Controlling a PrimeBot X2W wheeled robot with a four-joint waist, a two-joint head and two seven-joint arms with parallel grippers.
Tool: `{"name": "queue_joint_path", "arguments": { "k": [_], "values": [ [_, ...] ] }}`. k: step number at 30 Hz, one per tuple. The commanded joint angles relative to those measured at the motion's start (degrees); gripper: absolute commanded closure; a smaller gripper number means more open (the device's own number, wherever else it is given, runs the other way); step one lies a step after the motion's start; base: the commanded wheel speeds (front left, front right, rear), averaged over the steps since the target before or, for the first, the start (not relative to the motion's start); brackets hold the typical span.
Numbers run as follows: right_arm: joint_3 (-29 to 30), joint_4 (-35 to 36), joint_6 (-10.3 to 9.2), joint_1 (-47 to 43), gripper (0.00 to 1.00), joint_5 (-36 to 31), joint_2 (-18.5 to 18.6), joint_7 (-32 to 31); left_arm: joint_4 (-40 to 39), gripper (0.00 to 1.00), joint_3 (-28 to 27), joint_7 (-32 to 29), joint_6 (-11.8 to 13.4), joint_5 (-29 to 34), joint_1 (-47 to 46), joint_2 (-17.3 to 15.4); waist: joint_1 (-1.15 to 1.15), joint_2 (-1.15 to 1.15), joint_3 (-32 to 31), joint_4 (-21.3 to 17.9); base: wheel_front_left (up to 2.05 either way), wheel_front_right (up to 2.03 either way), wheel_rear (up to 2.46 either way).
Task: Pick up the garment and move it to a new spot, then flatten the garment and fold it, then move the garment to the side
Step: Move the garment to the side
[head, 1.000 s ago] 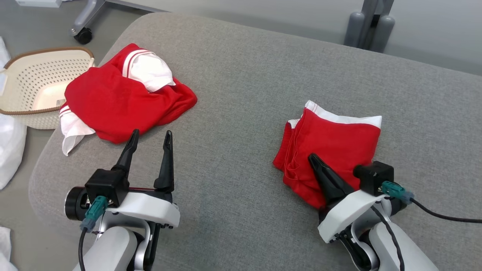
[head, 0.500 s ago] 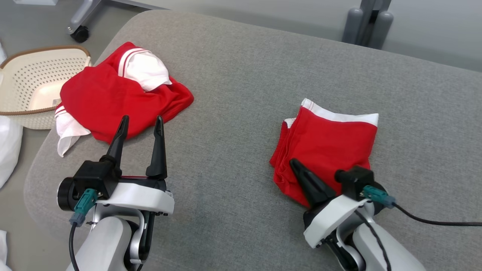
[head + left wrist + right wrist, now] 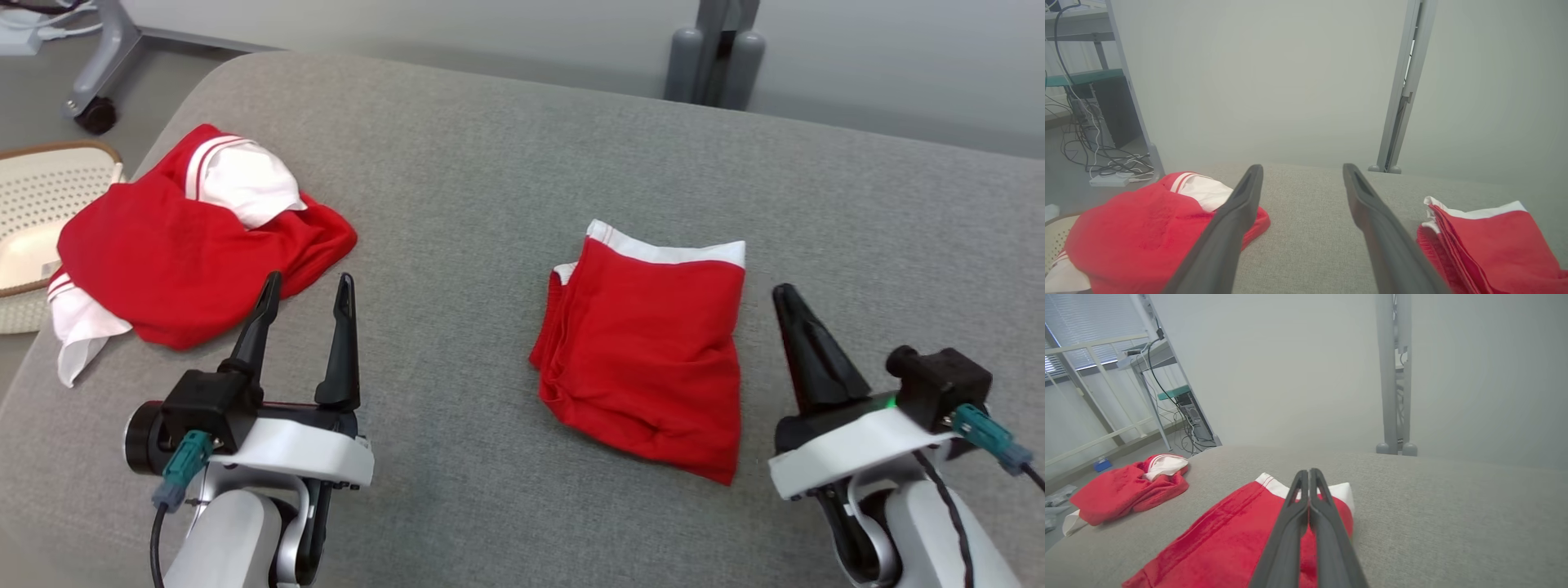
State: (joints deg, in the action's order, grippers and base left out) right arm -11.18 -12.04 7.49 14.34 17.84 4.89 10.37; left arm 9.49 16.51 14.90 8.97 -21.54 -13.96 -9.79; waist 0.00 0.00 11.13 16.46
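Observation:
A folded red garment with a white band lies flat on the grey padded table, right of centre. My right gripper is shut and empty, just right of it and apart from the cloth. In the right wrist view the shut gripper points over the folded garment. My left gripper stands open and empty, its tips near the edge of a crumpled red and white garment at the left. The left wrist view shows the open fingers between the crumpled garment and the folded garment.
A cream perforated basket sits off the table's left edge. A grey post with two feet stands behind the table, and a wheeled stand leg at the far left. Cables lie on the floor.
My right gripper has come off the folded garment's near edge and now sits to its right, still shut. The head camera has turned, shifting the scene left. The left gripper stays open.

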Motion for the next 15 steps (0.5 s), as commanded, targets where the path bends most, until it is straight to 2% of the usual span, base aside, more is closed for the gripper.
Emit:
{"name": "queue_joint_path", "arguments": {
  "k": [1, 2, 3, 4, 5, 15],
  "values": [
    [0.7, 0.4, 0.01, -0.8, 1.0, -0.4, 0.0, -0.3, 0.1, 0.0, -0.4, 0.2, -0.4, 0.4, 0.8, 0.1, 0.0, 0.0, -0.5, -0.8, 0.0, 0.0, 0.0],
    [1.7, 1.3, 0.01, -1.4, 0.7, -0.9, -0.2, -0.5, 0.2, 0.0, -0.7, 0.2, -0.7, 0.8, 0.8, 0.1, 0.0, 0.0, -0.7, -1.3, 0.0, 0.0, 0.0],
    [2.6, 2.0, 0.01, -2.0, 0.57, -1.3, -0.3, -0.8, 0.3, 0.0, -1.0, 0.2, -1.0, 1.2, 0.9, 0.3, 0.0, 0.0, -0.9, -1.7, 0.0, 0.0, 0.0],
    [3.6, 2.6, 0.01, -2.6, 0.14, -1.8, -0.4, -1.0, 0.4, 0.0, -1.3, 0.2, -1.3, 1.8, 1.1, 0.3, 0.0, 0.0, -1.1, -2.2, 0.0, 0.0, 0.0],
    [4.6, 3.3, 0.01, -3.3, 0.0, -2.2, -0.5, -1.2, 0.6, 0.0, -1.6, 0.2, -1.4, 2.2, 1.5, 0.4, 0.0, 0.0, -1.3, -2.6, 0.0, 0.0, 0.0],
    [10.2, 6.7, 0.01, -9.5, 0.0, -5.4, -1.4, -4.1, 1.8, 0.0, -3.4, 0.2, -2.8, 5.2, 3.1, 0.1, 0.0, 0.0, -3.0, -6.9, 0.0, 0.0, 0.0]
  ]
}}
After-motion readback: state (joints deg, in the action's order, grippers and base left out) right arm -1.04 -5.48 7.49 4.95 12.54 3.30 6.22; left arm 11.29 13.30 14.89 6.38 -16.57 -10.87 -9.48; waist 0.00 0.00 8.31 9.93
